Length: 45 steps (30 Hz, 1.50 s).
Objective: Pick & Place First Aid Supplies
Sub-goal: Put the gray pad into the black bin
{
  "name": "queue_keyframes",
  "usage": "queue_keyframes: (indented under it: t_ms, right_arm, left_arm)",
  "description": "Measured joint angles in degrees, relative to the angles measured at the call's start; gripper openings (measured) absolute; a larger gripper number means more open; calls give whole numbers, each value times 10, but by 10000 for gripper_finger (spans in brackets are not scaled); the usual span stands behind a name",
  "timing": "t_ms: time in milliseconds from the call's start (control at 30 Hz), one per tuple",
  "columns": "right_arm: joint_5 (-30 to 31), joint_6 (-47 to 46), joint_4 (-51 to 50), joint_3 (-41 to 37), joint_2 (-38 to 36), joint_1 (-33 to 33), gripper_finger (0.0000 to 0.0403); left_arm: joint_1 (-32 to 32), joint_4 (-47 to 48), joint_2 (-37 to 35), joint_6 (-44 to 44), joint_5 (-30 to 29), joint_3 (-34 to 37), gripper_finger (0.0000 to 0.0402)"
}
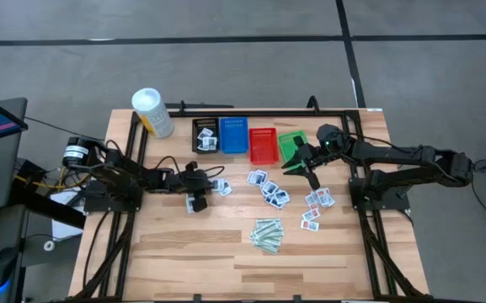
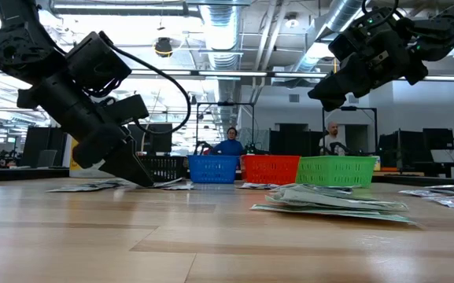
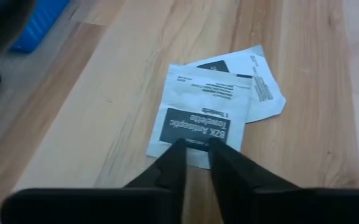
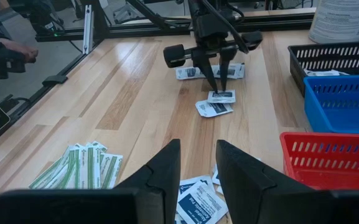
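mostly unsorted: white packets (image 1: 269, 190) and green strips (image 1: 267, 235) lie loose on the table (image 1: 192, 252), few in the black basket (image 1: 205, 135). left gripper (image 3: 196, 147) pinches a packet (image 3: 198, 113) by its edge, fingers nearly closed; right gripper (image 4: 198, 163) hovers partly open, empty.

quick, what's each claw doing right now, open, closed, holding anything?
Left claw: closing on the edge of a white packet on the table; a firm hold cannot be told.
Right claw: slightly open, empty, raised near the green basket.

Bare wood beside left gripper (image 1: 199, 199) fingers, packets (image 3: 204, 118) at their tips, baskets (image 1: 248, 140) beyond, strips (image 1: 268, 235) below right gripper (image 1: 308, 170) fingers
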State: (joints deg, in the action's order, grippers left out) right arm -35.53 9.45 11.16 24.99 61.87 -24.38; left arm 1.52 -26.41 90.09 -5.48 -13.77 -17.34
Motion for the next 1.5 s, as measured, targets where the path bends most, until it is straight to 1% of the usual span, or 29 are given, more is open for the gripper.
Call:
queue_keyframes:
  t_ms: [100, 133, 400, 500, 633, 700, 867, 933, 1033, 1200, 1300, 1400, 1500]
  right_arm:
    - [0, 0, 0, 0, 0, 0, 98]
    - [0, 0, 0, 0, 0, 0, 98]
    - [0, 0, 0, 0, 0, 0, 98]
    - [0, 0, 0, 0, 0, 0, 98]
    - [0, 0, 0, 0, 0, 0, 98]
    - [0, 0, 0, 0, 0, 0, 98]
    - [0, 0, 0, 0, 0, 0, 98]
    - [0, 0, 0, 0, 0, 0, 98]
    - [0, 0, 0, 0, 0, 0, 98]
    - [0, 0, 0, 0, 0, 0, 98]
    - [0, 0, 0, 0, 0, 0, 98]
    - [0, 0, 0, 0, 0, 0, 98]
    - [0, 0, 0, 0, 0, 0, 98]
  left_arm:
    - [0, -1, 1, 0, 5, 0, 15]
    - [1, -1, 1, 1, 6, 0, 8]
    - [0, -8, 2, 1, 6, 2, 6]
    - [0, -15, -1, 1, 9, 3, 11]
    - [3, -10, -16, -14, 36, 3, 22]
    - [9, 4, -21, -33, 46, 3, 28]
    - [28, 51, -40, -74, 50, 2, 35]
    - [36, 58, -56, -83, 52, 3, 34]
    - [46, 79, -97, -85, 75, 6, 34]
    - [50, 75, -179, -85, 83, 5, 37]
    - [50, 75, -214, -73, 82, 5, 41]
    - [50, 76, -227, -34, 82, 4, 50]
    - [50, 76, -224, -4, 78, 4, 71]
